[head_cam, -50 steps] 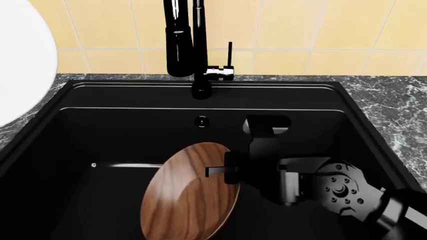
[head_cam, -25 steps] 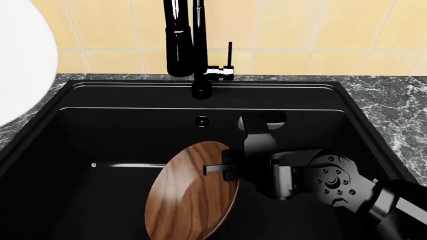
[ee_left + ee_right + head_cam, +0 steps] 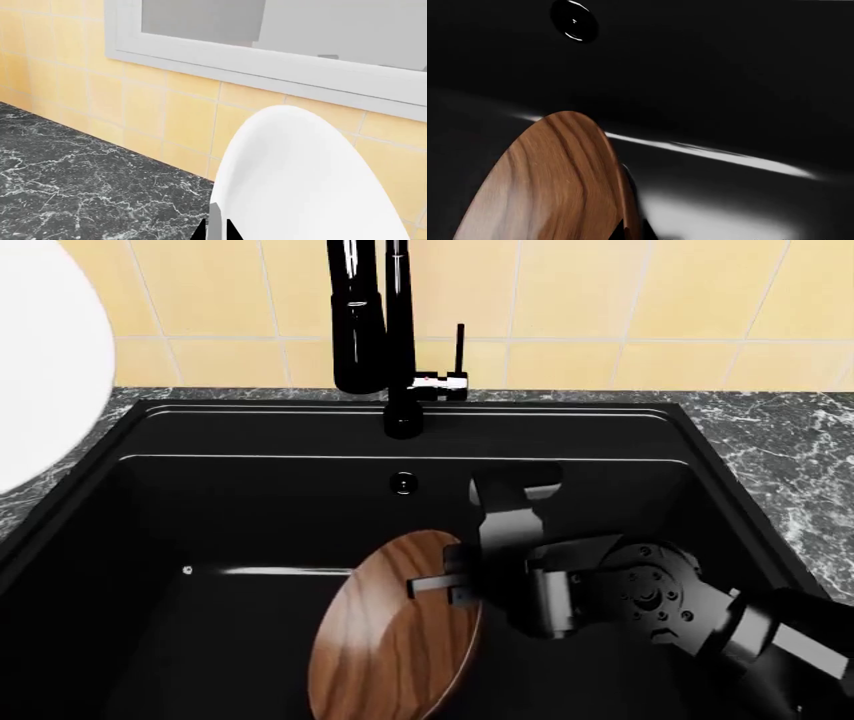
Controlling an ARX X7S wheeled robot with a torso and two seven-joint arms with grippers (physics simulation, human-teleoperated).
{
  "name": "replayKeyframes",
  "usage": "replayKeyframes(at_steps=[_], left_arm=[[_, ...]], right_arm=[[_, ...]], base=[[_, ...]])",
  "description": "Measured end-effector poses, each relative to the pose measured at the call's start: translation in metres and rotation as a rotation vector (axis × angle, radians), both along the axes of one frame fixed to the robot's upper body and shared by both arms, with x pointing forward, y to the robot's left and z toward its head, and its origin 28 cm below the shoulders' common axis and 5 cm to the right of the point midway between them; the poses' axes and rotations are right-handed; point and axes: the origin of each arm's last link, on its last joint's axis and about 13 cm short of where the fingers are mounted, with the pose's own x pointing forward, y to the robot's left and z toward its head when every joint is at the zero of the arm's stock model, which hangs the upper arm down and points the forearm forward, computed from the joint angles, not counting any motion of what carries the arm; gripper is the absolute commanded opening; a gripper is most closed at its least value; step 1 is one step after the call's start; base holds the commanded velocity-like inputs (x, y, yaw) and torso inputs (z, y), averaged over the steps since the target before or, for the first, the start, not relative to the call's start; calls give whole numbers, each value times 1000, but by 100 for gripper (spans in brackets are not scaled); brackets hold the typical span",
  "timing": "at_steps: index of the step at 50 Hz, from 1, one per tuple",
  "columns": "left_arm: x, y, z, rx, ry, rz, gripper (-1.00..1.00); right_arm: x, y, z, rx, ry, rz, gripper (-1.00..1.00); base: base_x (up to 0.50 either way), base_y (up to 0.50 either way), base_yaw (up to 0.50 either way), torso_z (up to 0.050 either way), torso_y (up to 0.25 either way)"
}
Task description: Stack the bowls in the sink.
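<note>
The brown wood-grain bowl [image 3: 396,630] hangs tilted on edge inside the black sink [image 3: 240,510], well right of the white one. My right gripper [image 3: 447,585] is shut on its rim. The right wrist view shows that bowl [image 3: 554,180] with the right gripper [image 3: 630,232] pinching its edge. The white bowl [image 3: 40,360] is held up above the counter left of the sink. In the left wrist view my left gripper [image 3: 215,231] is shut on the rim of the white bowl [image 3: 300,175]. The left arm itself is hidden in the head view.
A tall black faucet [image 3: 367,330] rises at the sink's back edge, above the small round overflow hole [image 3: 403,482]. Dark marble counter [image 3: 801,460] surrounds the basin. Yellow wall tiles [image 3: 601,300] stand behind, and a white-framed window [image 3: 267,60] is above them.
My right gripper has shifted a little left and lower in the sink with the brown bowl. The white bowl has not moved.
</note>
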Motion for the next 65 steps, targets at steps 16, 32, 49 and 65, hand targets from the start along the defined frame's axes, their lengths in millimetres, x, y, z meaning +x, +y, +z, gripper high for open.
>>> replayKeyframes(at_steps=[16,32,49,65], left_arm=[[1,0,0,1,-1,0,-100],[2,1,-1,0,1,-3,-100],[2,1,-3,-2,2,-2,-100],[1,1,-2,-3,3,-2,-100]], right_arm=[[3,3,-7,-12,13,-1,-100],[8,6,-14,-29,18,-10,-100],[9,6,-18,-96,22,-10,100],[7,-1,-9,-133,-1,-12,100]], base=[[0,0,0,0,1],[0,0,0,1,0],[0,0,0,0,1],[0,0,0,0,0]])
